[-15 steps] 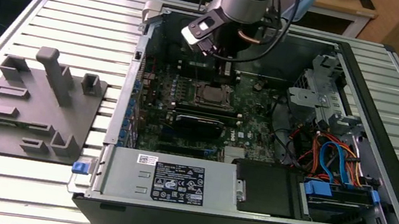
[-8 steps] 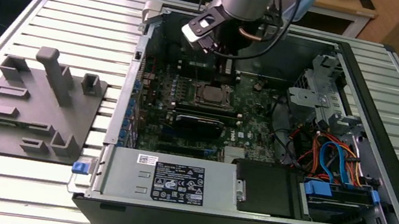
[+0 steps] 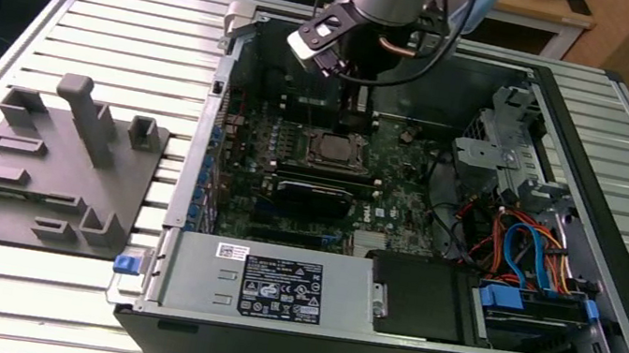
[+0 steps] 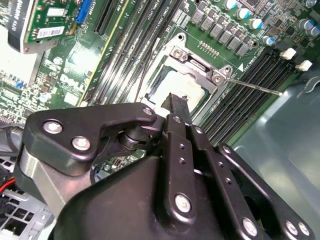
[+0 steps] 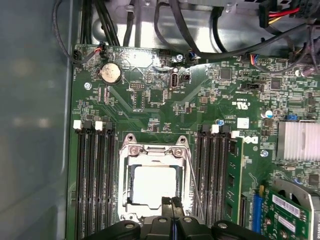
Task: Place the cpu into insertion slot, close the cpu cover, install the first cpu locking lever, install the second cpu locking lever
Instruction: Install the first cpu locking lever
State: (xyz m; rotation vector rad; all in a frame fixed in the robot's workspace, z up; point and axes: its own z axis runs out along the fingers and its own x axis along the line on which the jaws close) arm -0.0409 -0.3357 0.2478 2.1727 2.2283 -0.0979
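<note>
Cpu in slot, cover down, two levers sticking out

One cpu (image 5: 152, 186) sits in the insertion slot (image 5: 128, 187) on the green motherboard (image 5: 150, 100). It shows through the window of the one cpu cover (image 5: 155, 150), which lies flat over it. Two thin lever rods angle out over the memory slots (image 5: 95, 175), two banks, one on each side of the socket. One gripper (image 5: 171, 201), its two fingers (image 4: 176, 107) pressed together with nothing between them, tips over the cover's edge; contact can't be told
</note>
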